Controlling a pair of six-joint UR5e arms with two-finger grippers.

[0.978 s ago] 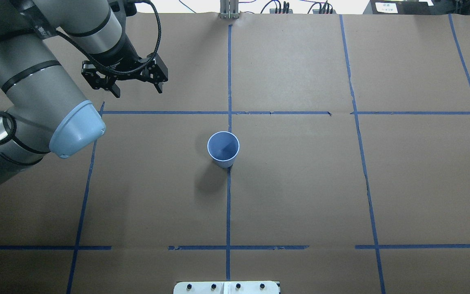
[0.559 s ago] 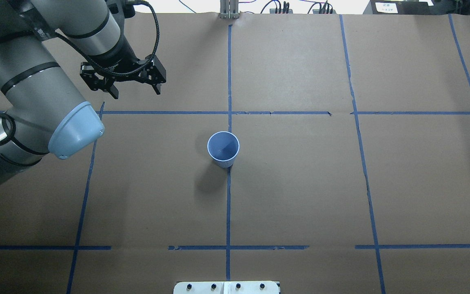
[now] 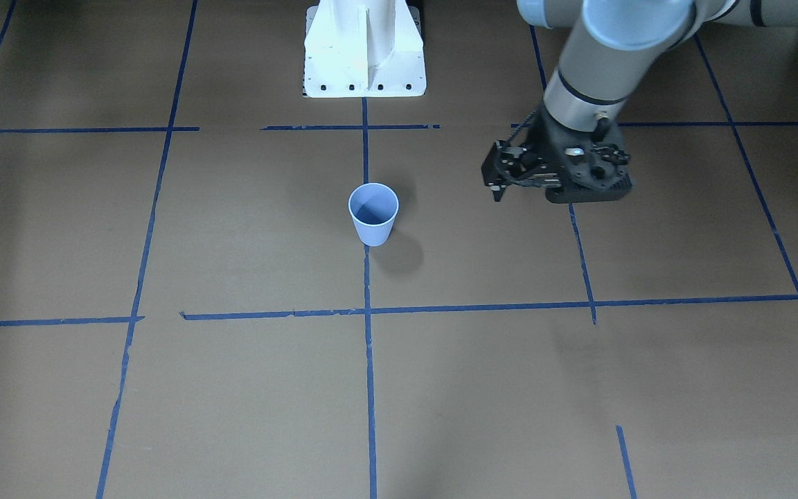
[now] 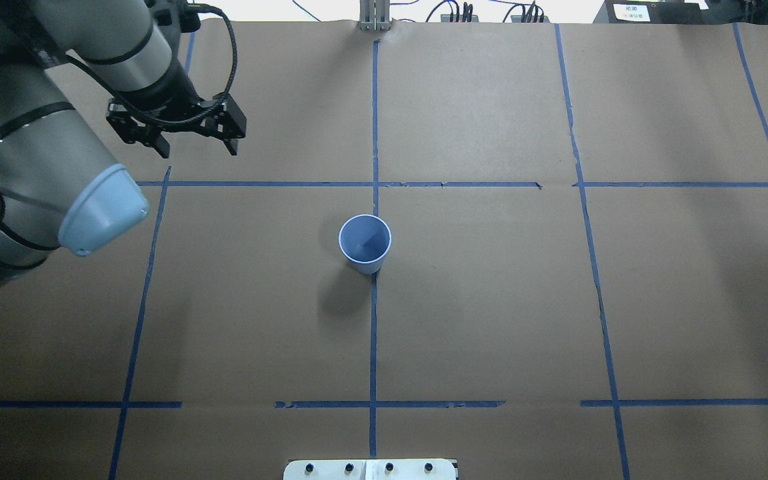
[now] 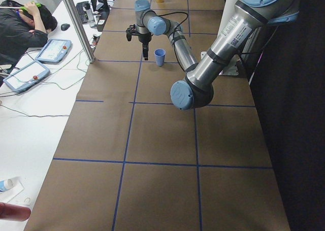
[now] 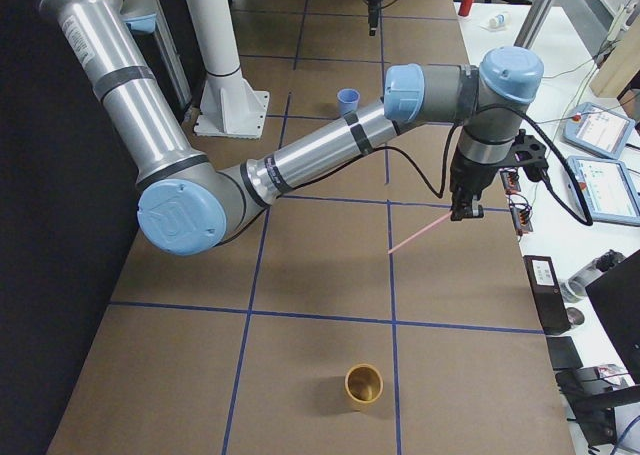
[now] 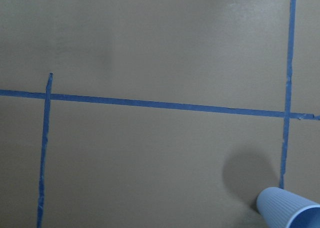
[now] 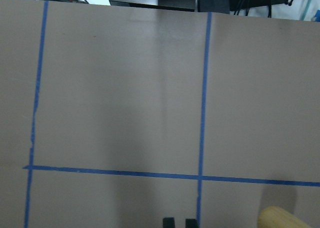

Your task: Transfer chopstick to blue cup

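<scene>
Clearly the transfer is only begun. The chopstick [image 6: 420,233] is off the counter [image 4: 491,300], pinched at one end by the right end effector [image 6: 462,213] near the counter's right end, well apart from the blue cup [image 4: 365,243]. The cup stands upright at the middle with nothing showing inside. Carrying the stick over and dropping it in are left to do. The left end effector [image 4: 199,150] hovers spread and empty, off to the cup's left, and seems clear of the likely path. A yellow cup [image 6: 363,385] stands near the right end.
</scene>
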